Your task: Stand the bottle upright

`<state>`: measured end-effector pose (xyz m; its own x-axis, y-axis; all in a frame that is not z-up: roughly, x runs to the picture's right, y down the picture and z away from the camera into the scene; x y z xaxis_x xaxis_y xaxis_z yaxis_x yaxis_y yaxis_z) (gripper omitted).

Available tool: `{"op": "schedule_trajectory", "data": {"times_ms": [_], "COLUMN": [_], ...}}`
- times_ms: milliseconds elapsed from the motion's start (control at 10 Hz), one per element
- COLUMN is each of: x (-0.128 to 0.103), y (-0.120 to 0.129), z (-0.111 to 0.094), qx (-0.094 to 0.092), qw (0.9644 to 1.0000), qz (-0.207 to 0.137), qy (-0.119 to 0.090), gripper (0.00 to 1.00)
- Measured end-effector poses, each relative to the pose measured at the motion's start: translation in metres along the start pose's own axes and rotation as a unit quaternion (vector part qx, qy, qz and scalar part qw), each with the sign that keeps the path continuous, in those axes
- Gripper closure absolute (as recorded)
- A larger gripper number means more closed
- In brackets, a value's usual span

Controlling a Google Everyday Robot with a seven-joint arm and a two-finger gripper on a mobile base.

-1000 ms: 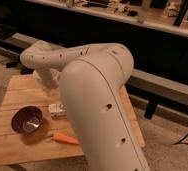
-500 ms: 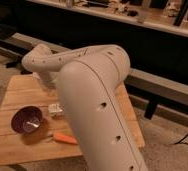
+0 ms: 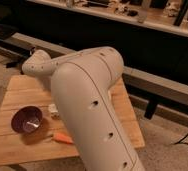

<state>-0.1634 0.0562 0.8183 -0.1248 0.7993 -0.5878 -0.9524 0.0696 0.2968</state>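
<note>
Arm (image 3: pixel 89 107) sinks lower across mid-frame table (image 3: pixel 22 90); gripper hidden behind it, grip can't tell. Probably nearing the bottle.

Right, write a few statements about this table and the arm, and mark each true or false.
1. A purple bowl sits on the wooden table. True.
2. The carrot lies inside the bowl. False: it lies on the table, apart from the bowl.
3. The gripper hangs in plain sight over the bowl. False: it is hidden behind the robot arm.
4. A small pale object lies on the table at the arm's edge. True.
</note>
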Motion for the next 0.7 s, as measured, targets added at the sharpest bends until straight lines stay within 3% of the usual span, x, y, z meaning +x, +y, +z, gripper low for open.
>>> {"op": "schedule_trajectory", "data": {"times_ms": [400, 700], "x": [0.013, 0.036], "y": [-0.01, -0.023], "z": [0.008, 0.003], "qx": [0.023, 0.036], "qw": [0.9994, 0.9978], "qz": [-0.023, -0.042], "qy": [0.01, 0.037], "gripper": [0.2, 0.2]}}
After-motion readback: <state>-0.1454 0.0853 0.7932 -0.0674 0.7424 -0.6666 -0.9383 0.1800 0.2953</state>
